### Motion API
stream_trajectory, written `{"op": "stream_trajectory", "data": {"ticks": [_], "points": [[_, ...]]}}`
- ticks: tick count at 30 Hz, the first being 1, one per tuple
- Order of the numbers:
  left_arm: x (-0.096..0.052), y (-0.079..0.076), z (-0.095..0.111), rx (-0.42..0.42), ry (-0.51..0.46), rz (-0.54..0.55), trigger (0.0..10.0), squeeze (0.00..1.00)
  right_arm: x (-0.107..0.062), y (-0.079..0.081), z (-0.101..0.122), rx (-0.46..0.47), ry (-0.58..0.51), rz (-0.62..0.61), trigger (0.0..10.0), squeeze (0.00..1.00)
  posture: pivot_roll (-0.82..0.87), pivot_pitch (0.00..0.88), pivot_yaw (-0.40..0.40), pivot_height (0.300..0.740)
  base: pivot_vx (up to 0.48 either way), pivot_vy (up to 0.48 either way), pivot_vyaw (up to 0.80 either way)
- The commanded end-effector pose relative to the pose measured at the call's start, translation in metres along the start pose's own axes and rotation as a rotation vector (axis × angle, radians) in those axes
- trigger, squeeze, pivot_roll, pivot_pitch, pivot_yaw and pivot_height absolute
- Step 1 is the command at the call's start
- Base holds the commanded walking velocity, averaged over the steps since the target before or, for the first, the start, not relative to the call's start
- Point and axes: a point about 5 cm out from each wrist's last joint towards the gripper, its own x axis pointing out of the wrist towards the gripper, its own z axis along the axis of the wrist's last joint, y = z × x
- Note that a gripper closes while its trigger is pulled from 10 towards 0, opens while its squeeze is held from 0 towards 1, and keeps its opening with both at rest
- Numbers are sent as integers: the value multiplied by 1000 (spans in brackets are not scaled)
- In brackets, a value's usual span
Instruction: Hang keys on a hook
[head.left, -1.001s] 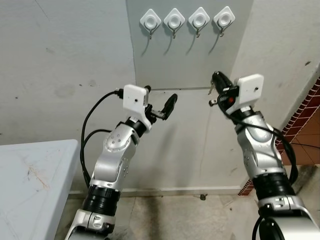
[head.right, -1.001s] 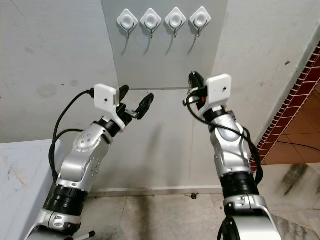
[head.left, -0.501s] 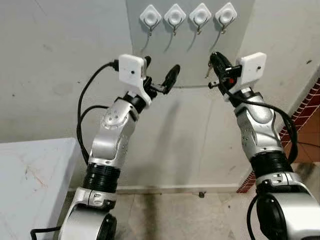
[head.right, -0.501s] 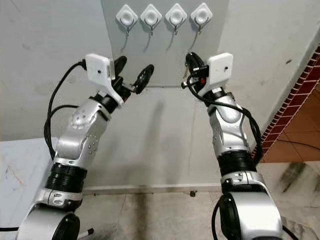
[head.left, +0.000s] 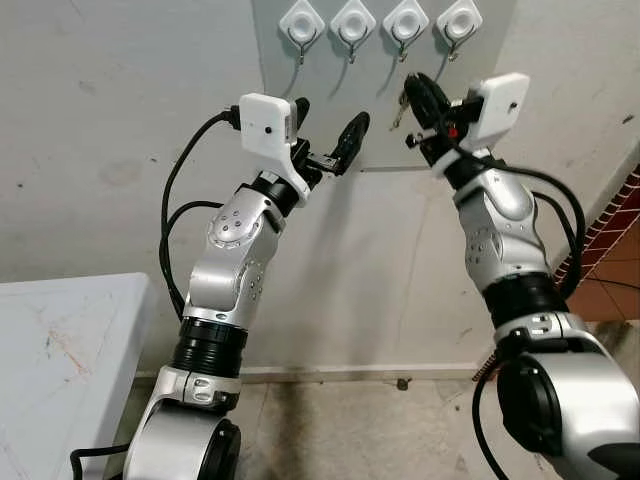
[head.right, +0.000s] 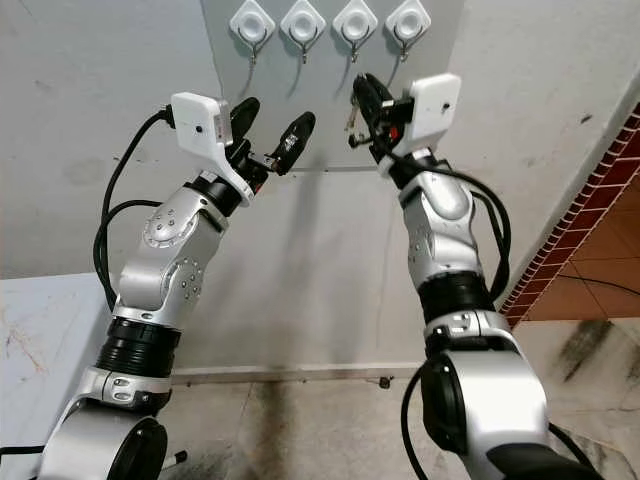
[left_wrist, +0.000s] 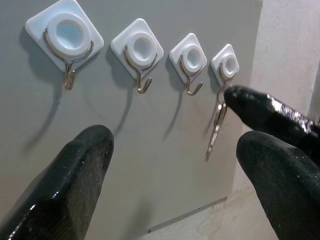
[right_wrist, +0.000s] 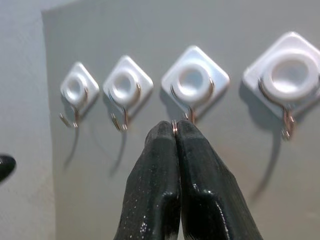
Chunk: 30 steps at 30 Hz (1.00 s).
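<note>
Left gripper (head.left: 327, 135): raised, fingers spread, nothing between them.
Hooks (head.left: 379, 22): four in a row on the grey wall panel (head.left: 330, 90), all bare.
Keys (head.left: 403, 103): pinched in the right gripper (head.left: 418, 100), dangling below the hooks, near the right end.

Grey wall panel (head.left: 330, 100) carries row of four white diamond-shaped hooks (head.left: 378, 22), side by side along panel's top, each with small metal hook hanging beneath. Below panel, concrete floor (head.left: 340, 430) with small dark object (head.left: 402, 383) near skirting. Left of panel and lower, white table (head.left: 60, 360), top scuffed and marked.
</note>
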Motion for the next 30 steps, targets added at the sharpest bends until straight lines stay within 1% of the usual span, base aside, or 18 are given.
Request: {"op": "stream_trajectory", "data": {"ticks": [1,2,11,18,21,30], "points": [[3,-3,10,10,-26,-21,10000,0,5,0,5,22,-24,3,10000,0,14,61,17,740,0,0,0],[3,-3,10,7,-28,-23,10000,0,7,-1,6,44,-35,1,10000,0,16,61,17,740,0,0,0],[4,-7,11,0,-33,-32,10000,0,14,-2,11,109,-60,-5,10000,0,20,56,14,740,0,0,0],[3,-8,12,-8,-33,-33,10000,0,17,-2,11,136,-58,2,10000,0,21,58,11,740,0,0,0],[4,-10,12,-10,-33,-34,10000,0,18,-3,10,167,-57,-5,10000,0,21,62,7,740,0,0,0],[3,-12,13,-12,-36,-35,10000,0,21,-2,8,194,-41,-2,10000,0,26,70,-1,740,0,0,0]]}}
